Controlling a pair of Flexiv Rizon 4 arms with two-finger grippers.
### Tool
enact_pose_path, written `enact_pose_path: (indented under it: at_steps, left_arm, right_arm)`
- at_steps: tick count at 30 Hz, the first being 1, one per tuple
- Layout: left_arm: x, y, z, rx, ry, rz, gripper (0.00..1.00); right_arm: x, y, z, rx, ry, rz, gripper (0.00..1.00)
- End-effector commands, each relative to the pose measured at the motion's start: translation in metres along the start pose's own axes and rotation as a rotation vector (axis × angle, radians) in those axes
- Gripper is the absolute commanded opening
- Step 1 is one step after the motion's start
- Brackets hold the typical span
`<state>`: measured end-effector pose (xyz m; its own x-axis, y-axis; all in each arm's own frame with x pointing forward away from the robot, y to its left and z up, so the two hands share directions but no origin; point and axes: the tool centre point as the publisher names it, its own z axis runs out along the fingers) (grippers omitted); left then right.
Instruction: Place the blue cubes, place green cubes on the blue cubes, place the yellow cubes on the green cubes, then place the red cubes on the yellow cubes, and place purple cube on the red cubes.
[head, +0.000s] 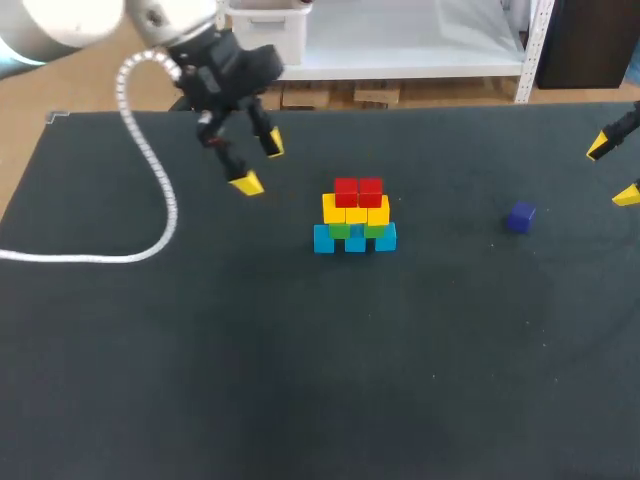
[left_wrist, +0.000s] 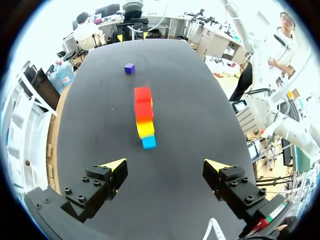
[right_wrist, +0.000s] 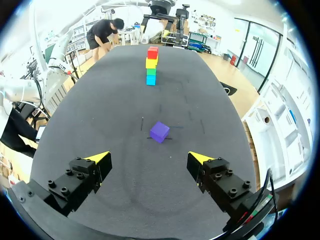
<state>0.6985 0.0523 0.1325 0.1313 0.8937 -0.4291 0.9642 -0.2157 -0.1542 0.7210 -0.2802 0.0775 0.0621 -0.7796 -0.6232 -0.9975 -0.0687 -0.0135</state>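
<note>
Four tiers stand at the middle of the table (head: 300, 400), and we call them from the bottom up: three blue cubes (head: 355, 241) in a row on the dark top, two green cubes (head: 340, 230) resting on them, three yellow cubes (head: 357, 212) across the green, and two red cubes (head: 358, 190) side by side as the top tier. Over at 3 o'clock from that pyramid we spot the purple cube (head: 520, 216), alone on the table and well apart from the stack.

Our left gripper (head: 258, 163) hovers at 10 o'clock from the pyramid, near it but touching none of it. Its yellow-tipped fingers are spread wide and hold nothing. From its wrist we look straight along the stack, which lies ahead of the fingers, with the purple cube farther on.

Our right gripper (head: 612, 170) sits at 2 o'clock from the purple cube, at the table's 3 o'clock side. Its fingers are wide apart as well, and bare. In its wrist view the purple cube lies just ahead of them, clear of both tips, with the stack far beyond.

A white cable (head: 150, 200) loops across the table at 9 o'clock from the pyramid
</note>
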Motion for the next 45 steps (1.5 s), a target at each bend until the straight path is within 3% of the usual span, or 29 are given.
enact_pose_path:
  at_steps: [1,9,18,32,34,38,40,42,45]
  left_arm:
    - [0.04,-0.034,-0.017,-0.151,-0.072,-0.009,1.0]
    - [0.091,-0.065,-0.042,-0.218,-0.135,-0.062,1.0]
    - [0.122,-0.089,-0.057,-0.259,-0.176,-0.085,1.0]
    - [0.128,-0.096,-0.067,-0.275,-0.151,-0.067,1.0]
    - [0.128,-0.096,-0.067,-0.275,-0.151,-0.067,1.0]
    - [0.128,-0.096,-0.067,-0.275,-0.151,-0.067,1.0]
    - [0.128,-0.096,-0.067,-0.275,-0.151,-0.067,1.0]
    - [0.128,-0.096,-0.067,-0.275,-0.151,-0.067,1.0]
    - [0.128,-0.096,-0.067,-0.275,-0.151,-0.067,1.0]
  right_arm:
    - [0.0,0.0,0.0,0.0,-0.002,-0.001,1.0]
    - [0.0,0.0,0.0,0.0,-0.002,-0.001,1.0]
    - [0.0,0.0,0.0,0.0,-0.002,-0.001,1.0]
    - [0.0,0.0,0.0,0.0,-0.002,-0.001,1.0]
    - [-0.002,-0.002,0.011,0.024,0.05,0.074,1.0]
    - [-0.011,-0.006,0.031,0.078,0.026,0.227,1.0]
    - [-0.022,-0.006,0.038,0.096,0.012,0.247,1.0]
    - [-0.034,-0.006,0.046,0.099,-0.015,0.188,1.0]
    - [-0.042,-0.006,0.056,0.035,-0.018,0.074,1.0]
